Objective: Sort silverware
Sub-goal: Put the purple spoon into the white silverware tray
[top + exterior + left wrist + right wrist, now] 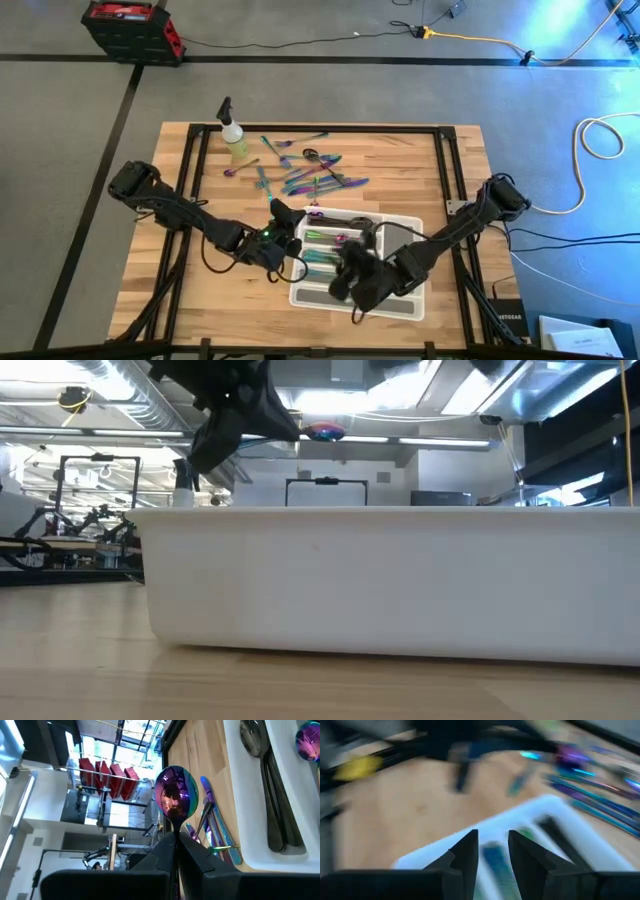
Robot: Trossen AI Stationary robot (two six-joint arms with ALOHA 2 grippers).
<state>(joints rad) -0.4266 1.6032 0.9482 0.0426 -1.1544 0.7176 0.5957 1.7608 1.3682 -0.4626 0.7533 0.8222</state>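
Silverware, one rainbow spoon (176, 795) pinched in left end effector (175, 847), right end effector (492, 851) spread over tray (405, 300)

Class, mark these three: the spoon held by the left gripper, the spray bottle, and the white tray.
spoon (176, 795), left wrist view, on its rainbow bowl.
spray bottle (237, 143), high view, on its yellow-green body.
white tray (400, 585), low view, on its near wall.

Iridescent purple-green spoon (176, 795), white tray (408, 301), black tool (176, 851).
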